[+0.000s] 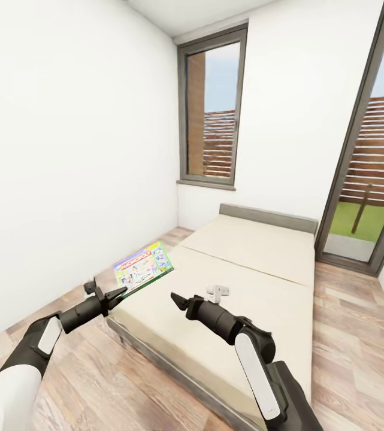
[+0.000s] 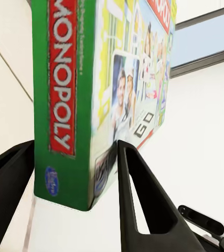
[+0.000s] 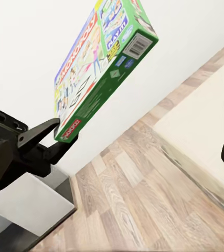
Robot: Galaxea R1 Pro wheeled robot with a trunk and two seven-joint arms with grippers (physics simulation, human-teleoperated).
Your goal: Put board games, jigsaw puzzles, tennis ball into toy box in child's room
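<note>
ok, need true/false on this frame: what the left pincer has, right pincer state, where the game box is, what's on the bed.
1. The left pincer is shut on the Monopoly box. True.
2. The Monopoly box lies flat on the bed. False: it is held in the air, over the bed's edge and the floor.
3. The right pincer holds a tennis ball. False: it holds nothing.
4. A small white object sits on the mattress. False: it is part of the right gripper.
5. The toy box stands beside the bed. False: just wood floor there.

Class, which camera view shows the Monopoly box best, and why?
The right wrist view: the whole Monopoly box shows, held at one corner by the left gripper. The left wrist view shows its green spine and much of the lid close up; the head view shows it small, beside the bed.
</note>
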